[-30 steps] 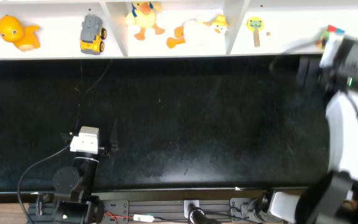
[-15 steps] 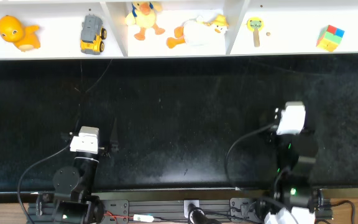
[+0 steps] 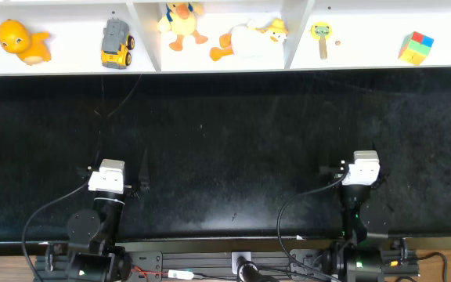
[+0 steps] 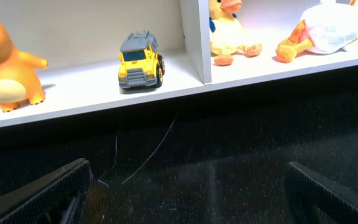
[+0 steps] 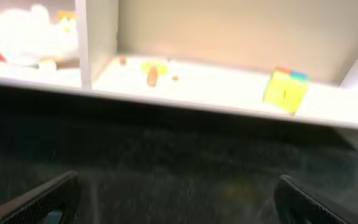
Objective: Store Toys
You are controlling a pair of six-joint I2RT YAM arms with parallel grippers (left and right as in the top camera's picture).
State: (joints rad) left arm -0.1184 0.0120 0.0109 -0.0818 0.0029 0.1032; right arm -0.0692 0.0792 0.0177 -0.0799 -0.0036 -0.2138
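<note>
1. Left gripper (image 4: 185, 196): is resting near the front edge of the desk (image 3: 233, 149), toward its left corner. Its fingers are standing spread and holding nothing. It is keeping the same spot as in the earlier frames.
2. Right gripper (image 5: 178, 202): is settling near the desk's front edge, toward the right corner. It was up at the back-right corner a second ago and has pulled back since. Its fingers are standing spread with nothing between them.
3. Shelf (image 3: 210, 69): is running along the desk's back edge and carrying every toy in view.
   - Right compartment: colour cube (image 3: 416, 45) toward the right end, where the right gripper was reaching, and yellow rattle (image 3: 322, 33) beside the divider.
   - Middle compartment: white plush duck (image 3: 245, 41) and yellow plush duck (image 3: 182, 22).
   - Left compartment: toy truck (image 3: 117, 43) and orange dinosaur figure (image 3: 22, 41).
4. Assessment: the cube is sitting released on the shelf and the left arm is idling while the right arm is still settling. Storing is looking finished.
</note>
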